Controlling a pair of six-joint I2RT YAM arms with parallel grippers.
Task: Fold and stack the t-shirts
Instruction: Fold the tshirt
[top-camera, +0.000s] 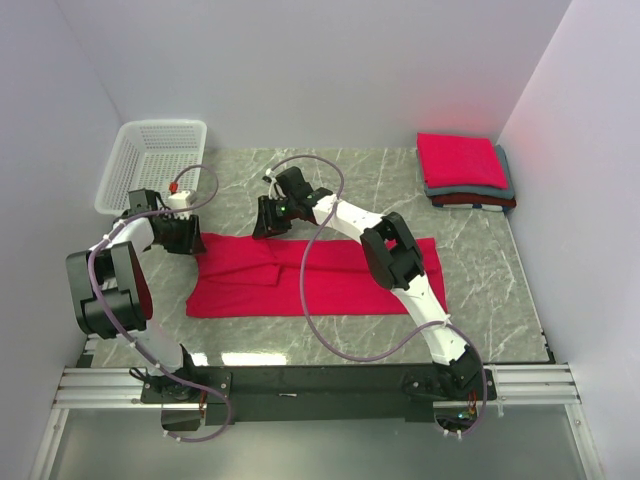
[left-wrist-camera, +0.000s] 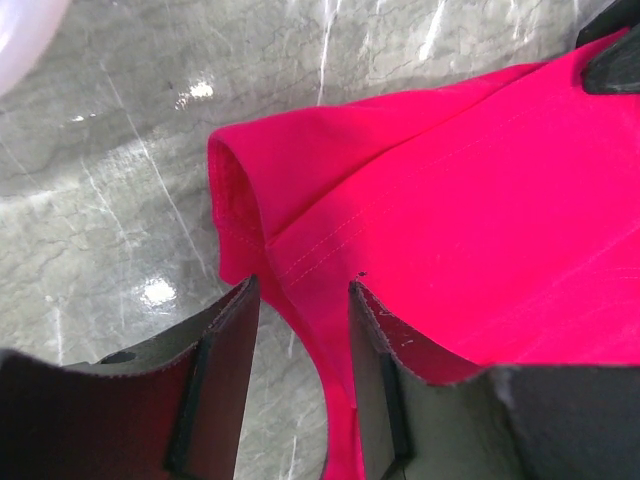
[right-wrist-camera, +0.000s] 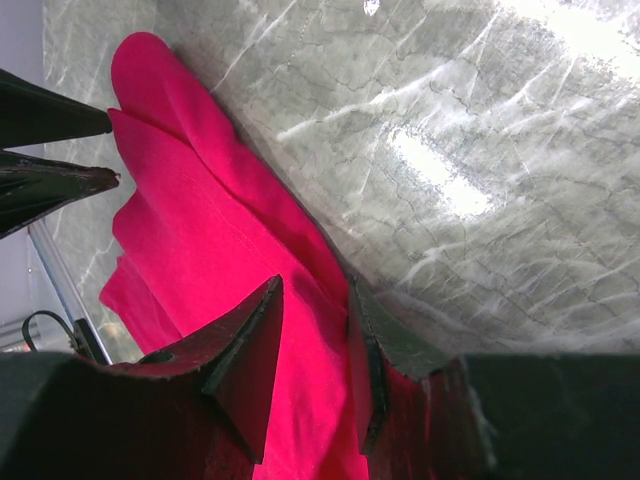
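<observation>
A bright crimson t-shirt (top-camera: 320, 275) lies flat across the table, folded lengthwise into a long band. My left gripper (top-camera: 186, 236) is at its far left corner. In the left wrist view this gripper (left-wrist-camera: 300, 305) is open, with the shirt's sleeve hem (left-wrist-camera: 290, 250) between the spread fingers (left-wrist-camera: 225, 345). My right gripper (top-camera: 270, 221) is over the shirt's far edge. It (right-wrist-camera: 315, 305) is open too, straddling the cloth edge (right-wrist-camera: 310, 350). At the back right sits a stack of folded t-shirts: red on top (top-camera: 460, 160), grey (top-camera: 505, 186) under it, dark red (top-camera: 470, 201) at the bottom.
A white lattice basket (top-camera: 150, 160) stands at the back left, just beyond the left gripper. Grey marble table (top-camera: 480, 290) shows around the shirt. White walls close in the back and both sides. Purple cables loop over both arms.
</observation>
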